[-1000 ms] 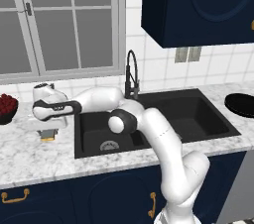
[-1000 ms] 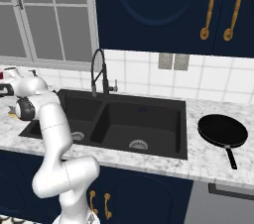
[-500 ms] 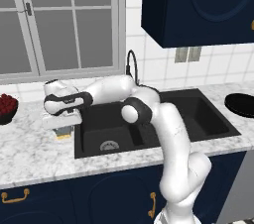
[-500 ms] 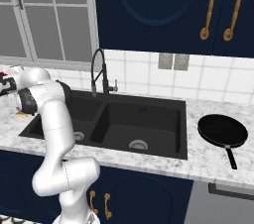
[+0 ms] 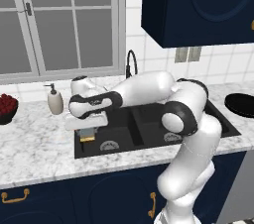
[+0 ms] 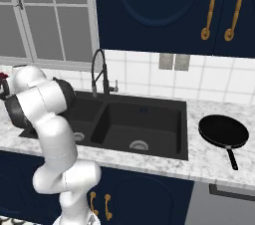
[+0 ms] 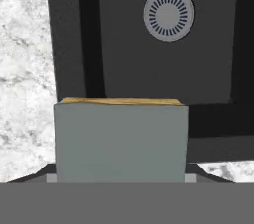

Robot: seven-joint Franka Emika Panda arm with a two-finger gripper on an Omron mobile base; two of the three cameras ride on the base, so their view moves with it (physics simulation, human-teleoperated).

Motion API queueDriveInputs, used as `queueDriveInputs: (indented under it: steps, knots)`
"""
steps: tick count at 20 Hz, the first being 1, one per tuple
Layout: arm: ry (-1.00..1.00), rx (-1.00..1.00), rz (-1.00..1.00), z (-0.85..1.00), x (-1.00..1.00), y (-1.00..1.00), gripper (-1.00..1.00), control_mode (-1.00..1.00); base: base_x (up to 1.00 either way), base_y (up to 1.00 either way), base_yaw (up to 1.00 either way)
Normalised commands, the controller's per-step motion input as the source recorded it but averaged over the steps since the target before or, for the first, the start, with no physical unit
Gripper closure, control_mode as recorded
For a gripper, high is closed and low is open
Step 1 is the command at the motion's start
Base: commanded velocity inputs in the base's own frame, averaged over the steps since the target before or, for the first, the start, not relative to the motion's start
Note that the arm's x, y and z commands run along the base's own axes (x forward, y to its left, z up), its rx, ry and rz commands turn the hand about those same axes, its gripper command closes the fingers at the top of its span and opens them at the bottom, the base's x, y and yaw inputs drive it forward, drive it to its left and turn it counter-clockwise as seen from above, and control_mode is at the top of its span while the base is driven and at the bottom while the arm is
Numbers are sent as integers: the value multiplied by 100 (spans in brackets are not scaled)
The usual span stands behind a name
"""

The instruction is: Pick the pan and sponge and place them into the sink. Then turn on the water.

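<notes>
The sink (image 6: 134,124) is the big thing here, a black double basin set into the marble counter (image 5: 34,153), with the faucet (image 6: 99,72) arching up behind the divider. The arm reaches across to the far left basin, and that basin looks bare apart from its drain (image 7: 168,14), so there's plenty of room to drop something in.

The pan (image 6: 224,132) sits on the counter right of the sink, handle pointing toward the front edge, well apart from the arm. My guess is it's the second pickup, not touched yet. The route from there into the right basin looks clear, with nothing between the pan and the sink rim.

A soap bottle (image 5: 55,100) stands by the window, left of the sink, and a bowl of red fruit (image 5: 7,106) sits further left. Both are clear of the hand.

The gripper (image 5: 88,131) is clamped on the sponge (image 7: 120,141), grey side facing the hand camera and yellow layer toward the sink. The jaws sit fairly wide because the sponge is chunky. It hangs right over the left rim of the left basin, part over black and part still over marble. I'd nudge it further inward before letting go, otherwise it could catch the rim and land on the counter.
</notes>
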Motion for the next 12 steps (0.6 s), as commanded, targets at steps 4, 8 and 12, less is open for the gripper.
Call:
queueDriveInputs:
  steps: [4, 8, 12]
  knots:
    - [0, 1, 0, 81, -60, -100, 100, -100, 0, 0, 0]
    - [3, 2, 0, 77, -40, -100, 100, -100, 0, 0, 0]
    - [5, 0, 2, 80, -33, -100, 100, -100, 0, 0, 0]
